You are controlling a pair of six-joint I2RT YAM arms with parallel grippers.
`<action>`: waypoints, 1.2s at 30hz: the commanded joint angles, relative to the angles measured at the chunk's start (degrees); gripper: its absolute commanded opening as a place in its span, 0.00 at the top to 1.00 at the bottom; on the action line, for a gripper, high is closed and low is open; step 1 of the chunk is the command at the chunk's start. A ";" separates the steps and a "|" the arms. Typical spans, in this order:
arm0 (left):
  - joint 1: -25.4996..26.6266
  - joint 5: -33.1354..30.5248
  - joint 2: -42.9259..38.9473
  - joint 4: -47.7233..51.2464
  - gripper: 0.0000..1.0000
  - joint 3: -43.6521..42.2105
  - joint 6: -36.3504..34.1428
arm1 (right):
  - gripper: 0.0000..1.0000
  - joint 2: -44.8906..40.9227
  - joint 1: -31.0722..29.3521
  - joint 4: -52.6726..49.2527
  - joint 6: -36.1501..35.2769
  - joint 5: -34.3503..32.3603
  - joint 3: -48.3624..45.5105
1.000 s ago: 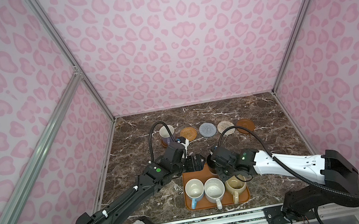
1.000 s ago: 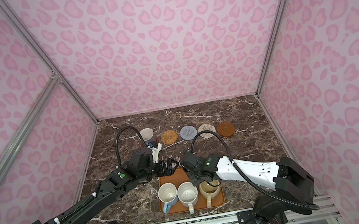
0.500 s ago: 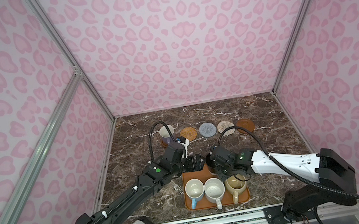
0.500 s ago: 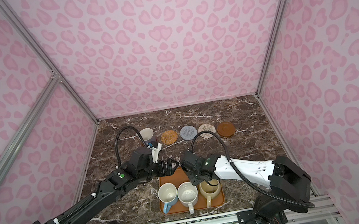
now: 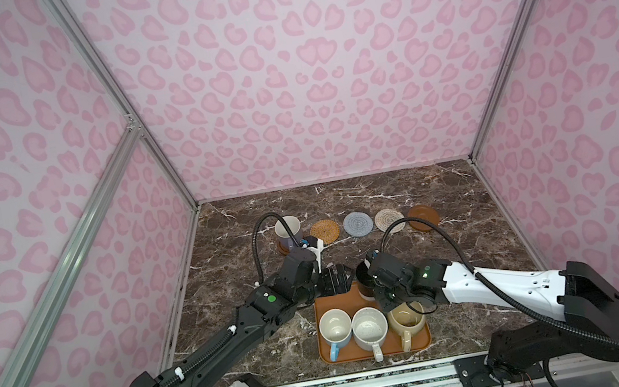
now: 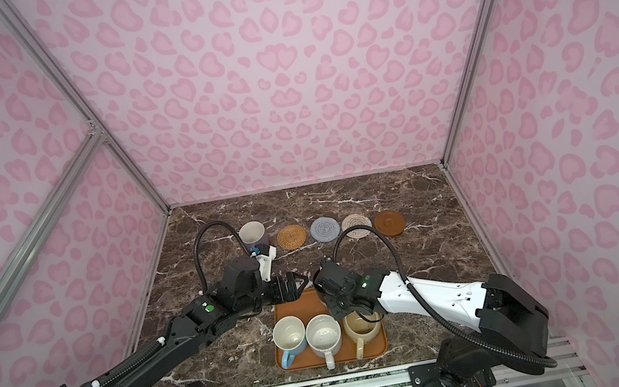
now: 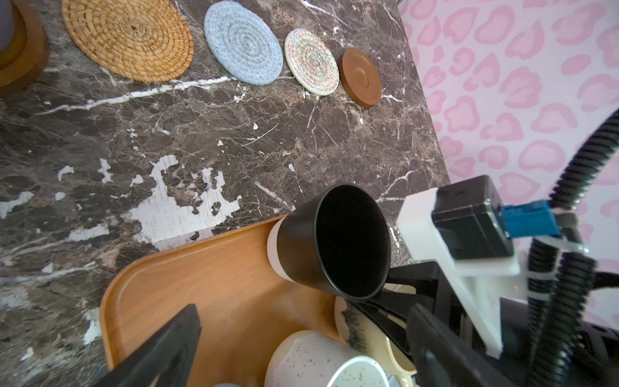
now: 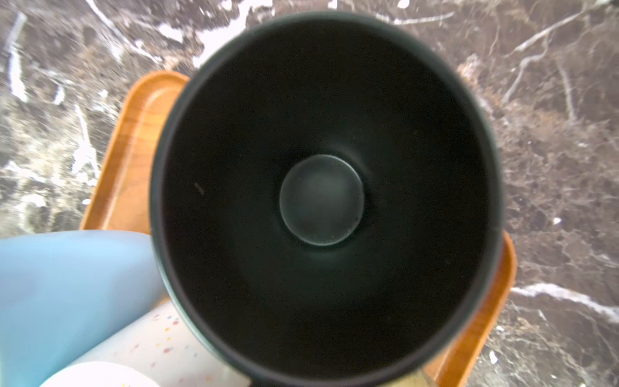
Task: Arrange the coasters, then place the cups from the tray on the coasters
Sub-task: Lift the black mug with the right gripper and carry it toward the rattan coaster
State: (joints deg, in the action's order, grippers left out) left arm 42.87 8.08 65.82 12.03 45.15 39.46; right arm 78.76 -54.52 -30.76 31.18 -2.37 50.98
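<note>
the right gripper (image 5: 374, 283) is clamped on the black mug (image 7: 301, 248) at its rim, and the mug is at the far edge of the tray (image 5: 327, 303); whether it is lifted cannot be told. the left gripper (image 5: 336, 279) hangs with its jaws wide apart over the tray's far left corner, holding nothing. 3 mugs stand in the near row: light blue mug (image 5: 335, 327), speckled white mug (image 5: 369, 326), beige mug (image 5: 403, 320). farther back, the lavender mug (image 5: 287, 229) sits on a brown coaster (image 5: 283, 249), beside 4 bare ones: orange coaster (image 5: 324, 229), grey-blue coaster (image 5: 357, 224), cream coaster (image 5: 389, 220), second brown coaster (image 5: 423, 218).
</note>
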 commanded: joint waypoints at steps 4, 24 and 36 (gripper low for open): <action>0.01 -0.72 -1.88 -3.64 0.03 -0.24 2.25 | 1.00 -3.12 -0.05 4.55 1.12 -3.24 -0.42; -6.27 -3.75 -2.20 -0.03 0.03 7.34 1.94 | 1.00 6.04 4.13 3.74 0.76 -7.06 14.25; -17.02 -0.29 0.47 1.35 0.03 10.32 1.34 | 1.00 23.44 7.27 5.74 1.77 -5.20 29.34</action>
State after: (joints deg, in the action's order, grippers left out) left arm 27.03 5.80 65.69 13.69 54.26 40.88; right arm 100.03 -47.66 -29.23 32.42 -7.40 78.13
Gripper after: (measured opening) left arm 0.971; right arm 0.139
